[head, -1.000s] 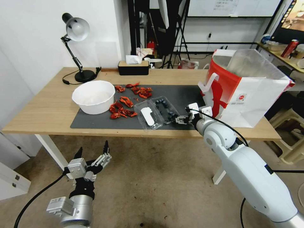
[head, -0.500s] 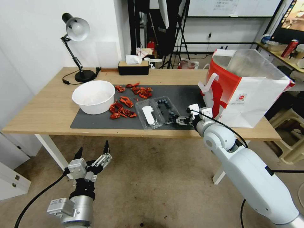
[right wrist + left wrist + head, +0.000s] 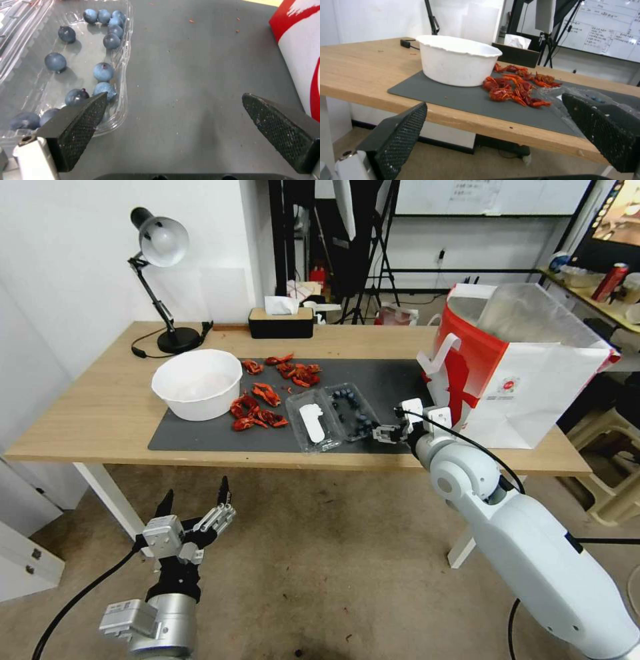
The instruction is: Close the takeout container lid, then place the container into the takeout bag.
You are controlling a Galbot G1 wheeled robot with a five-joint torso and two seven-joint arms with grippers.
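The takeout container (image 3: 349, 411) is lying open in the middle of the head view, on the dark mat (image 3: 200, 437) of the bench (image 3: 100, 413), its lid (image 3: 312, 423) folded flat beside it. The right end effector (image 3: 381, 433) is hovering just right of it, fingers spread. The right wrist view is showing blueberries (image 3: 103, 71) and one finger (image 3: 78, 125) apparently over the tray's rim. The takeout bag (image 3: 520, 367) is standing at right. The left end effector (image 3: 193, 500) is waiting low, fingers apart, at lower left.

A long light wooden table (image 3: 100, 407) stands on a worn beige floor (image 3: 320, 553); at eleven o'clock, a black desk lamp (image 3: 160, 280) against the white wall (image 3: 67, 260); at twelve o'clock, a whiteboard (image 3: 487, 197).
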